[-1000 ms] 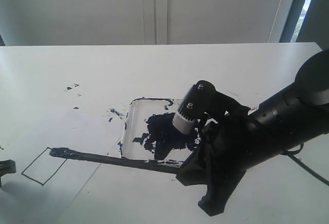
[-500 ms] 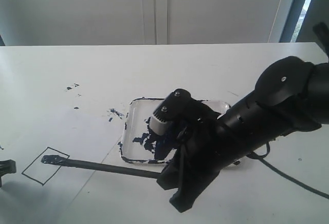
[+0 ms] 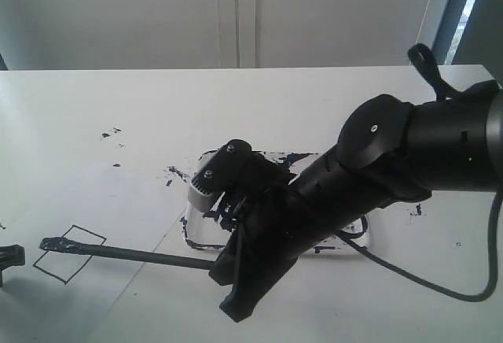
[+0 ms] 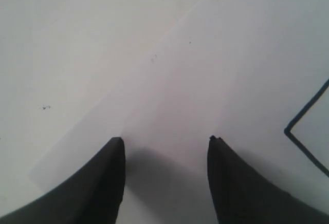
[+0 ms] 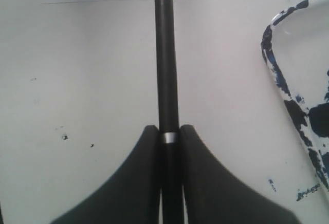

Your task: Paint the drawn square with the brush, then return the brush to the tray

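My right gripper (image 3: 219, 265) is shut on the brush (image 3: 134, 256), a long thin black stick lying low over the paper. Its dark wet tip rests across the left edge of the drawn square (image 3: 71, 258), a thin black outline at the front left. In the right wrist view the brush (image 5: 165, 54) runs straight out from between the jaws of the right gripper (image 5: 168, 129). The tray (image 3: 191, 231), clear plastic with dark paint, sits behind my right arm and is largely hidden; its rim (image 5: 271, 54) shows beside the gripper. My left gripper (image 4: 165, 140) hangs open over bare paper near a corner of the square (image 4: 316, 131).
Dark paint specks (image 3: 110, 134) and smears (image 3: 178, 174) mark the white table left of the tray. A black cable (image 3: 440, 289) loops on the table at the right. The left gripper's dark tip (image 3: 8, 256) shows at the left edge. A pale wall stands behind.
My right arm has swung left with the brush held in it. The brush tip has slid from the square's right upper side across to its left edge.
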{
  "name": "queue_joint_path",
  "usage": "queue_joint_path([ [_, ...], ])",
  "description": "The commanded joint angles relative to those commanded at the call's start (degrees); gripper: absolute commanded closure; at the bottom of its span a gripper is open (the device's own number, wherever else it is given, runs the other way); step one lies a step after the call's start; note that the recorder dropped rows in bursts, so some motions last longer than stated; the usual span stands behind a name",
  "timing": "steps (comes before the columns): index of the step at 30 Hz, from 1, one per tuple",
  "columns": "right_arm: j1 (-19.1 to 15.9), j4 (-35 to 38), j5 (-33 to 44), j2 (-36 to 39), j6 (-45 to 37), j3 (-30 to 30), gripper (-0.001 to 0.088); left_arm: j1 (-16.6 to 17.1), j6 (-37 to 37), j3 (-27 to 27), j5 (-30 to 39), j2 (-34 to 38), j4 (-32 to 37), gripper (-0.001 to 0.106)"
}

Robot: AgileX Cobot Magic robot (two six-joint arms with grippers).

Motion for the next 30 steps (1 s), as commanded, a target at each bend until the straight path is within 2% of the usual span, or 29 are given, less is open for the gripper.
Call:
queue_joint_path([
  [12,0.0,0.0,2.9,0.7,1.3,-0.6,0.0868,0.0,0.0,0.0,0.0,0.0,0.0,0.051],
  [23,0.0,-0.3,1.8,0.8,4.8,-0.6,0.0868,0.0,0.0,0.0,-0.3,0.0,0.0,0.051],
  [30,0.0,-0.7,1.4,3.6,6.2,-0.6,0.0868,0.0,-1.0,0.0,-0.7,0.0,0.0,0.051],
])
